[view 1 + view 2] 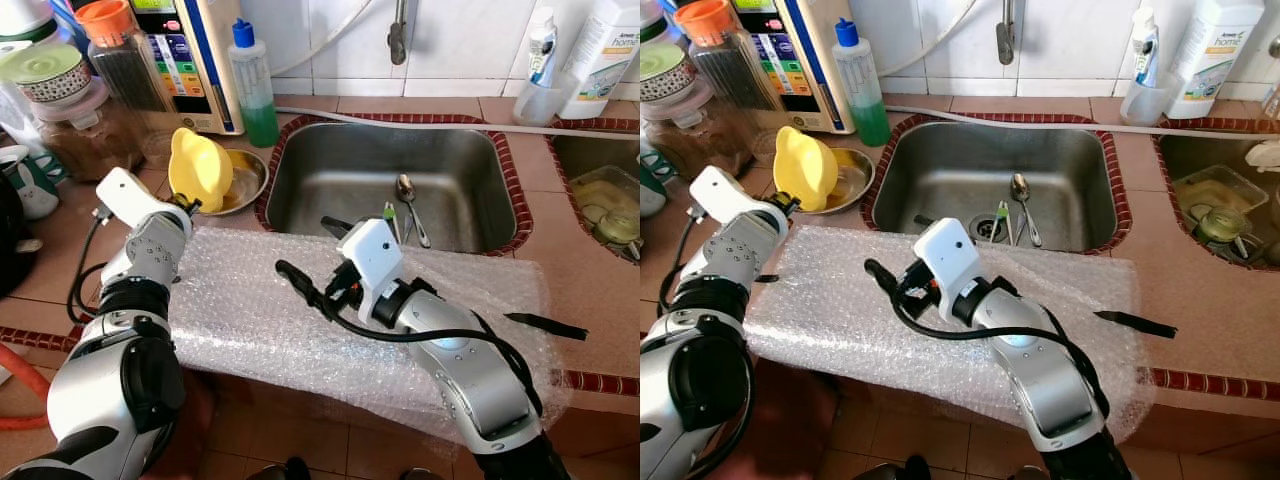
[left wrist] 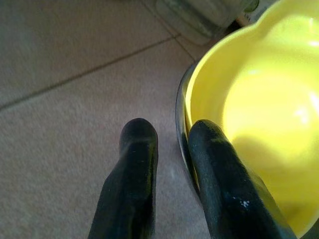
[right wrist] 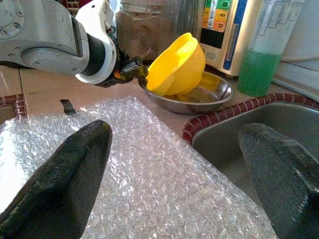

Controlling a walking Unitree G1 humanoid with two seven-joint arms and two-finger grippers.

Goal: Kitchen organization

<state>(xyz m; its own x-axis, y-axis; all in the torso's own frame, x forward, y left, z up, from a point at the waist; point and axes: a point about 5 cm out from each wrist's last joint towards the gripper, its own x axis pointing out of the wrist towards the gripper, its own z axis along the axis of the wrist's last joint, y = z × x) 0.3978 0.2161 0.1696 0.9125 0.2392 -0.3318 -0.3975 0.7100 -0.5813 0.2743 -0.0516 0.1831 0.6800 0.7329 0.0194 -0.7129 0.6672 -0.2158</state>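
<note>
A yellow plastic bowl stands tilted on its edge in a shallow steel bowl on the counter left of the sink. My left gripper is open at the yellow bowl's near rim; the right wrist view shows its fingers at that rim. My right gripper hovers wide open over the sheet of bubble wrap, close to the sink's front edge, with nothing between its fingers.
The steel sink holds a spoon and a small utensil. A green soap bottle, jars and a water unit crowd the back left. A second basin with dishes lies at right. A black strip rests on the wrap's right end.
</note>
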